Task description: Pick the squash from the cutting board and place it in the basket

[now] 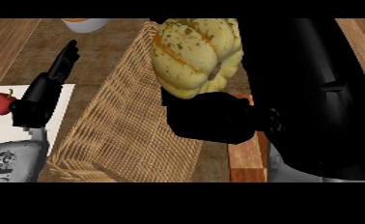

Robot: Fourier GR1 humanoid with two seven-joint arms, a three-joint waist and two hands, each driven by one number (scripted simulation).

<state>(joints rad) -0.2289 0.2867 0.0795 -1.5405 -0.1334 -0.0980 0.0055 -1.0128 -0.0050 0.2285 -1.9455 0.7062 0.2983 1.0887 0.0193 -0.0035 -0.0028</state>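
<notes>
Squash (194,54) gripped from below by right robot hand (214,119), carried over basket (121,126) for release; left robot hand (53,85) open beside basket.

The basket (121,121) takes up the middle of the bench (43,44). The right hand (214,119) with the squash (196,56) blocks the basket's right side; its left side lies open.

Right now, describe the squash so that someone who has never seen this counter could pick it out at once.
Start at the big woven basket in the middle of the counter. Over its right edge, near the top of the view, the right robot hand holds up the squash. It is a pale yellow, ribbed, rounded squash with orange streaks and dark speckles, unlike the small red item at the far left.
</notes>
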